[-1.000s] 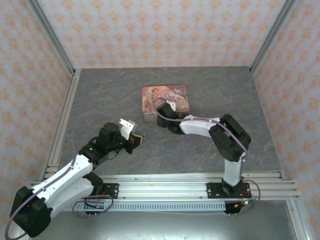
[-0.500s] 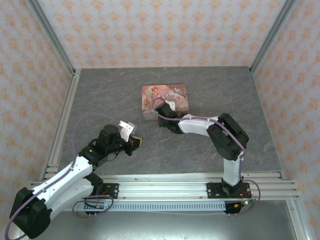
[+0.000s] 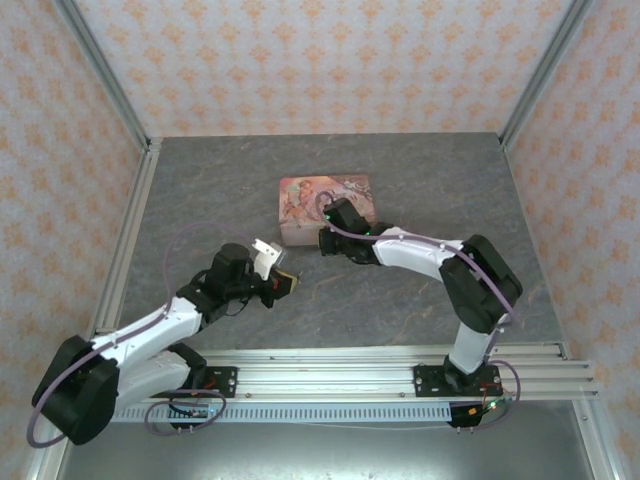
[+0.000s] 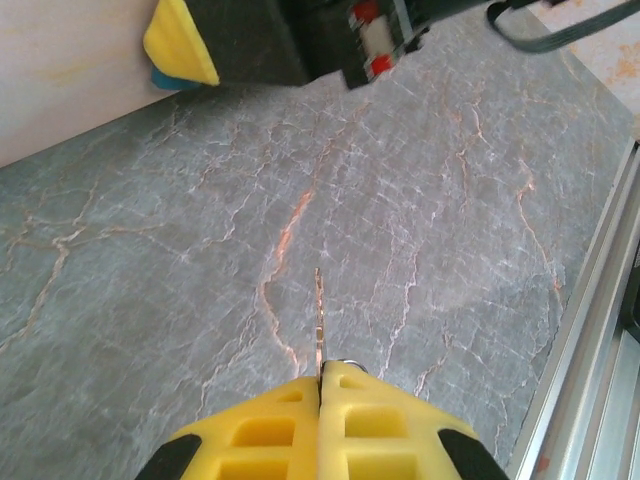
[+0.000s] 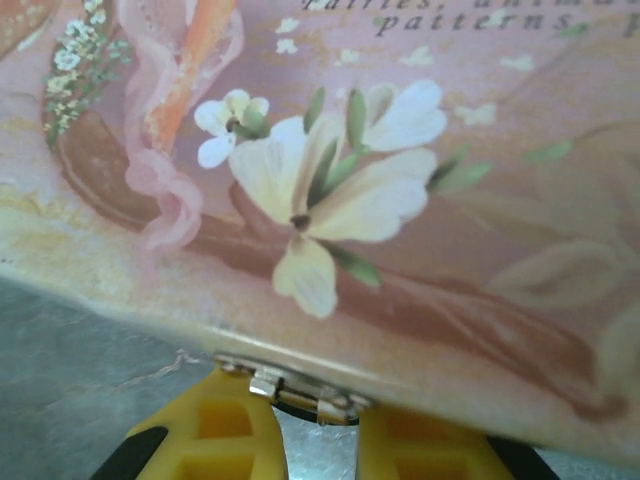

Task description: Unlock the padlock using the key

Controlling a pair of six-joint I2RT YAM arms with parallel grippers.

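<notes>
The left fingers (image 4: 322, 392) are pressed together and pinch the key (image 4: 319, 315). Its thin blade points straight ahead from between the fingertips, over the grey veined tabletop (image 4: 450, 200).

In the top view the left fingers (image 3: 283, 282) are apart from the right fingers (image 3: 325, 240), which are at the front wall of the pink illustrated tin (image 3: 320, 195).

In the right wrist view, the right fingers (image 5: 262, 432) stand directly under the small metal latch (image 5: 300, 385) of the tin. There is a narrow gap between them with something silvery grey in it. They pinch it.

The padlock (image 4: 170, 80) shows as a small teal piece just under one yellow right finger, against the pale tin wall and well ahead of the key's tip.
</notes>
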